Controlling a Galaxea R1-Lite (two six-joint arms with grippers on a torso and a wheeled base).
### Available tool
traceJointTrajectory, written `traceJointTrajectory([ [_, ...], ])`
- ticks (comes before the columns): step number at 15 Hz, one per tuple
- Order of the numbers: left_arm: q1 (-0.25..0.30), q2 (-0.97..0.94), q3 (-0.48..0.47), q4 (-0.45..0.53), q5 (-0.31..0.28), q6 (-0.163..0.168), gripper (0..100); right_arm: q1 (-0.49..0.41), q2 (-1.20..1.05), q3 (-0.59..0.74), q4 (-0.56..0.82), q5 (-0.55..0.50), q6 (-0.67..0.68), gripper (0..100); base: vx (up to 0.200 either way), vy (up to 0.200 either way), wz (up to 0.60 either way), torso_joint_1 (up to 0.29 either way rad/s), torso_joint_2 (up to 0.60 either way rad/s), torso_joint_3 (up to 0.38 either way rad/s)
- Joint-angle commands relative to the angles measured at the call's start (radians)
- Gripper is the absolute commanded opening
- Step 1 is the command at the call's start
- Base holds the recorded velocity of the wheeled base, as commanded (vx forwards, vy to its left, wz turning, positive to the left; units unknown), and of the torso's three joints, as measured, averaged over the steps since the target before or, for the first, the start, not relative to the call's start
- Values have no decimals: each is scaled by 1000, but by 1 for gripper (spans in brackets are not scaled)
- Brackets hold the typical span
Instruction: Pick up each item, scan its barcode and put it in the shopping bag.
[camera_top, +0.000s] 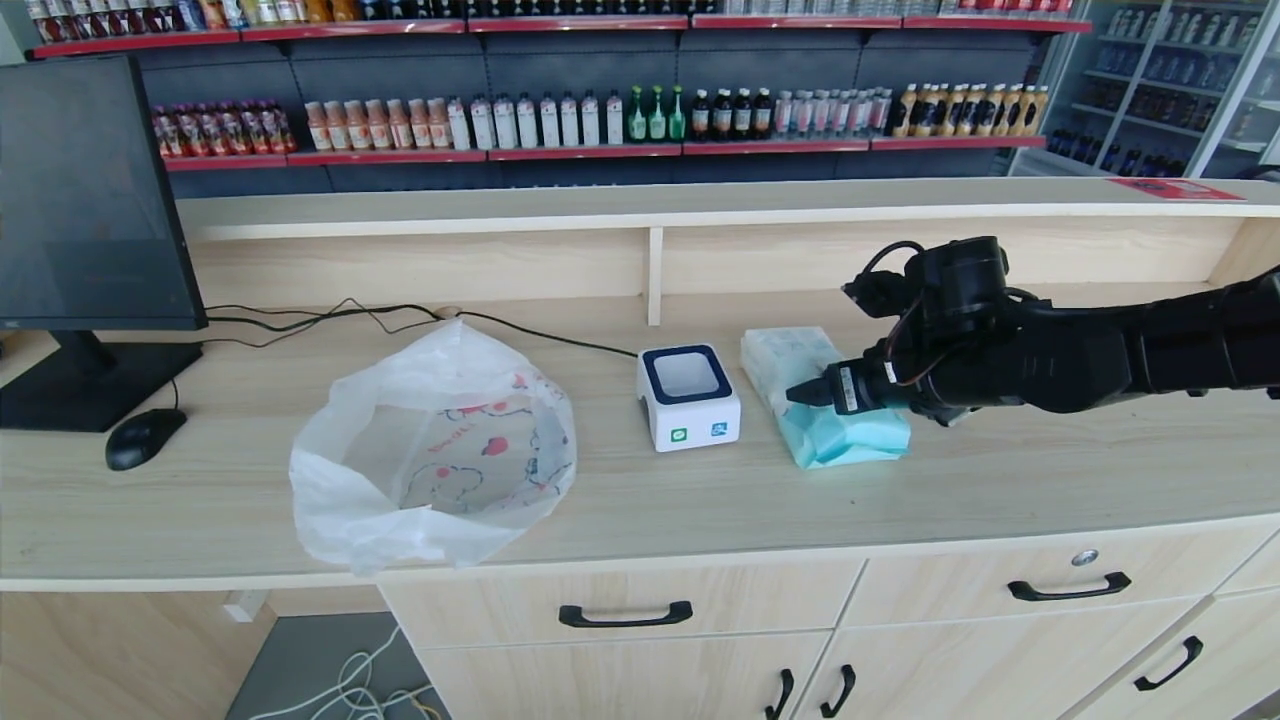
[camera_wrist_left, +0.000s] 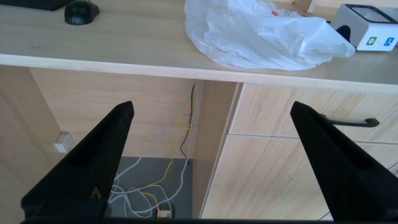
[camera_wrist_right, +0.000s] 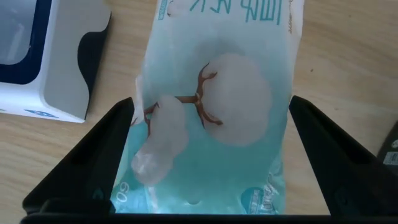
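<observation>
A dark monitor (camera_top: 90, 190) stands at the far left corner of the counter (camera_top: 700, 490), with a black mouse (camera_top: 145, 438) just in front of its base, near the left edge. Thin black cables (camera_top: 330, 315) trail along the counter's back edge. Under the front edge sit wooden drawers with black handles (camera_top: 625, 614), one with a round lock (camera_top: 1084, 557). Beyond the raised ledge (camera_top: 700, 200), red shelves hold rows of bottles (camera_top: 600, 118).

Glossy plastic-wrapped tissue pack (camera_wrist_right: 217, 124), thin crinkled plastic bag (camera_top: 335, 480), matt wood-grain counter (camera_top: 1000, 480), seemingly smooth plastic scanner (camera_top: 690, 405)
</observation>
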Motion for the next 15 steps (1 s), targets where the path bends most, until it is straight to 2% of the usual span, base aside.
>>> traceJointTrajectory([
  [1,1,0,0,0,1,0,100,-3,11,-2,2,2,-1,100,0,0,0,0,0,0],
  [6,0,0,0,0,1,0,100,-8,52,-25,5,45,3,100,0,0,0,0,0,0],
  [10,0,0,0,0,1,0,100,9,106,-98,7,21,88,100,0,0,0,0,0,0],
  [15,0,0,0,0,1,0,100,15,109,-98,19,-4,92,100,0,0,0,0,0,0],
])
